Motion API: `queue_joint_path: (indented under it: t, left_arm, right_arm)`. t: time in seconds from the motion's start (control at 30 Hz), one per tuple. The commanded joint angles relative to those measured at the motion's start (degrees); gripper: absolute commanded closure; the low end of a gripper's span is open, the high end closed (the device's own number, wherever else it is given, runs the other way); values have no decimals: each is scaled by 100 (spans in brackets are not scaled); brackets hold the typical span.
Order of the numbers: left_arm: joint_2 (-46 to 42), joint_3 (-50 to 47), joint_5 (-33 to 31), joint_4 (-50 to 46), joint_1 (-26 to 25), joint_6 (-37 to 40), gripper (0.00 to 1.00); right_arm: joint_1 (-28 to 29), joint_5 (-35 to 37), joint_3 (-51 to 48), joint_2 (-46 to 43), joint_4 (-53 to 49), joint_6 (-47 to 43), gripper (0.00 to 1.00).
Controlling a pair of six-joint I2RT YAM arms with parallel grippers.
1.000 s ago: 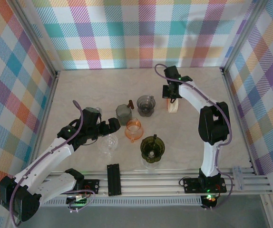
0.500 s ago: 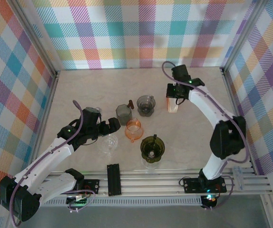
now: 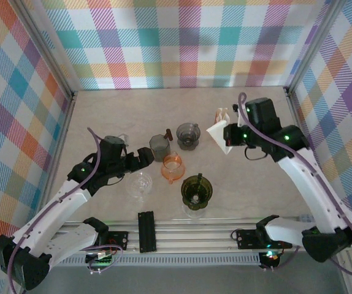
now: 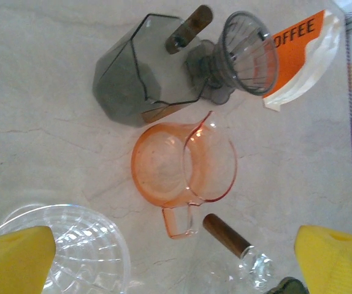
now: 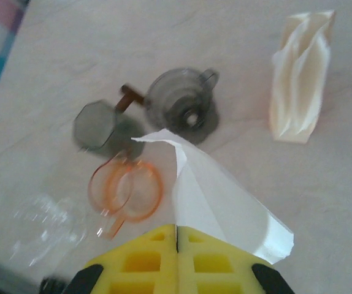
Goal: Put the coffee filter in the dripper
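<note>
A white paper coffee filter sticks out from my right gripper, which is shut on its edge. Seen from above, that gripper hangs over the table right of the smoked grey dripper, the filter pointing left toward it. The grey dripper lies beyond the filter's tip. A clear glass dripper stands at the left, under my open left gripper. Its yellow fingers straddle the clear dripper and an orange glass cup.
The filter bag stands at the back right, its orange label facing left. A grey octagonal cup sits beside the grey dripper. A green glass dripper stands near the front, a black block by the rail.
My right arm has drawn back from the filter bag, lifting the filter up and toward the right. The left gripper has stayed almost in place over the clear dripper.
</note>
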Motion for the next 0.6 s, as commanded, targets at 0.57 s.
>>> queue_joint_path:
  t: [0.57]
  left_arm:
    - [171, 314, 442, -91, -58, 57, 0]
  right_arm:
    - [1828, -681, 1307, 279, -2960, 187, 100]
